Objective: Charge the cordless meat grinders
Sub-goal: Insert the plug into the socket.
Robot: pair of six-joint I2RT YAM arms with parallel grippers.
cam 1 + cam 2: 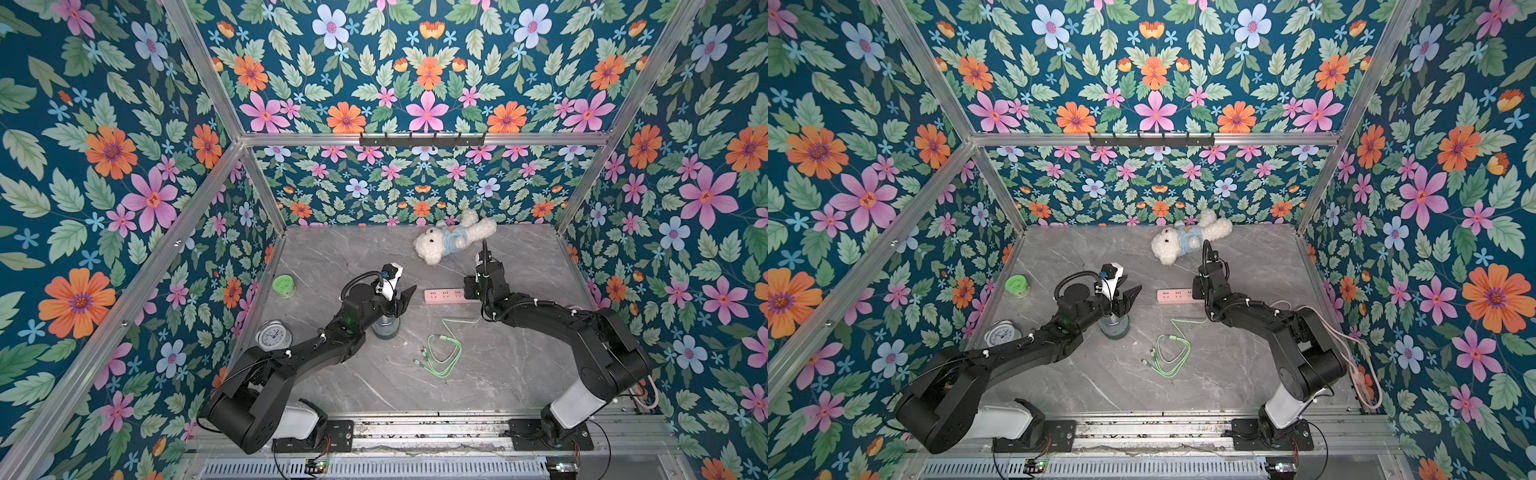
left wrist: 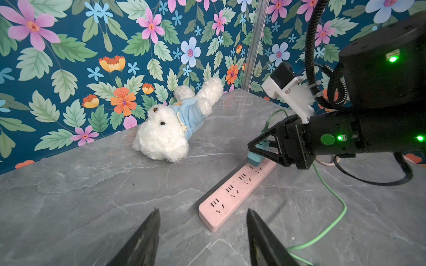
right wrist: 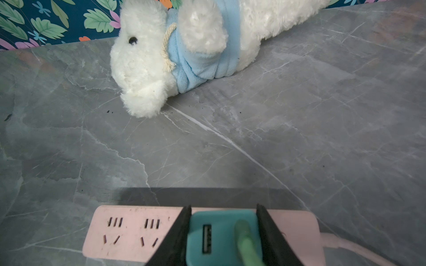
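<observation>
The dome-topped translucent blue-grey grinder [image 1: 385,327] seemed light, rigid and slick, best held mid-body; left tool [image 2: 203,210] gaped empty, right tool [image 3: 223,207] clamped a teal plug [image 3: 221,221].

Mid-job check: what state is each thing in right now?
Left gripper: open, empty.
Right gripper: shut on the charger.
Charger: on the power strip's end socket.
Power strip: other sockets empty.
Green cable: one end in charger, rest lying loose.
Grinder: upright, not plugged in.
Jar: lid on.
Teddy bear: lying down.
</observation>
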